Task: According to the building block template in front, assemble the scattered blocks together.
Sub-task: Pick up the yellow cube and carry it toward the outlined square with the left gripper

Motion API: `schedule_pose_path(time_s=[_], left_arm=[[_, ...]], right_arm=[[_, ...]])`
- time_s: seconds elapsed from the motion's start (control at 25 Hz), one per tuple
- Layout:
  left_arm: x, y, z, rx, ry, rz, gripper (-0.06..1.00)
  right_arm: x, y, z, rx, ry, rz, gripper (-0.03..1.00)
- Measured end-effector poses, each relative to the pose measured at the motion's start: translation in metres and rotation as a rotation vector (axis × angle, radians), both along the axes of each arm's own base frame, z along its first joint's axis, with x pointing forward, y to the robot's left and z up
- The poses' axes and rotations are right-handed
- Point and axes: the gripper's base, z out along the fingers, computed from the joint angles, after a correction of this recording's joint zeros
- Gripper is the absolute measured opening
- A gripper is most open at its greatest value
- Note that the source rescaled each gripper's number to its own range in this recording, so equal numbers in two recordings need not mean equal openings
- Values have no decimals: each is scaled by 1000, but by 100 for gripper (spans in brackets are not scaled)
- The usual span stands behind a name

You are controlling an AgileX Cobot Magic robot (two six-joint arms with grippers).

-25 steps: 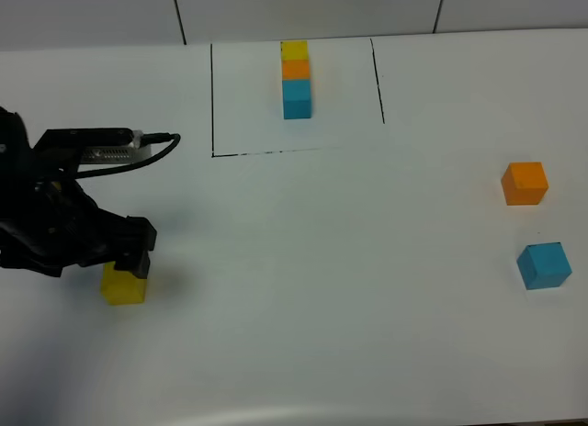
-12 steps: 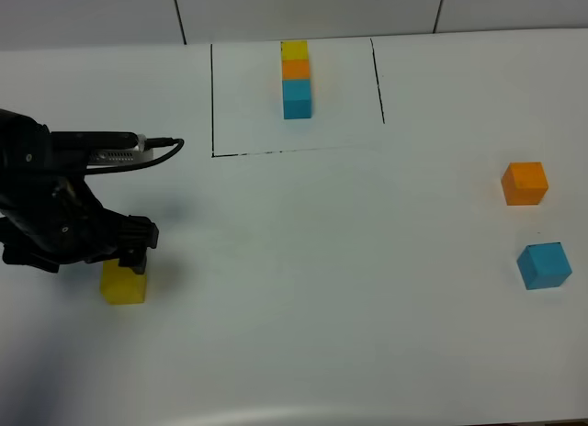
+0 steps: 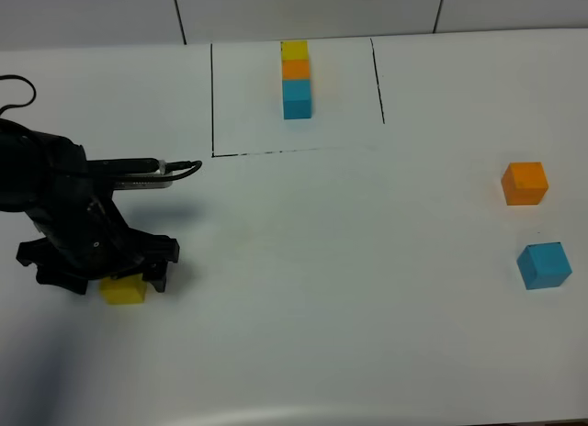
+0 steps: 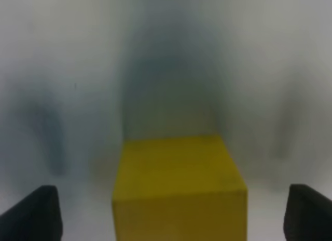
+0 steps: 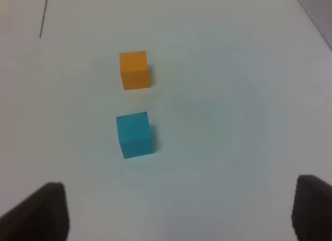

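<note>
Entry: yellow cube pick-up, opening step of the assembly.
Left end effector (image 4: 171, 214) wide open, straddling yellow cube (image 3: 122, 290) at left front of table (image 3: 331, 297), nothing gripped; next, probably close and lift. Right end effector (image 5: 176, 212) open, empty, above orange cube (image 3: 525, 183) and blue cube (image 3: 543, 265); building block template (image 3: 296, 79) well apart.

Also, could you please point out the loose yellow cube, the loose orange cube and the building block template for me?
yellow cube (image 4: 179, 165), left wrist view, top face.
orange cube (image 3: 525, 178), exterior high view, top face.
building block template (image 3: 296, 70), exterior high view, its middle orange cube.
</note>
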Motion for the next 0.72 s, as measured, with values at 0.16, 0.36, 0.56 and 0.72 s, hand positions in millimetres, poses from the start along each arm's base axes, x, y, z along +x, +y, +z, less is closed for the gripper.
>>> schedule_pose_path(time_s=[0.16,0.36,0.56,0.72], left_arm=[[0,0,-7,6,20,-1,58],[0,0,-7,6,21,-2,0],[4,-1,-3,7,19,-87,1],[22,-10,15,-6,-18,-260,1]], right_arm=[[0,0,0,0,0,0,75],[0,0,0,0,0,0,75],[0,0,0,0,0,0,75],[0,0,0,0,0,0,75]])
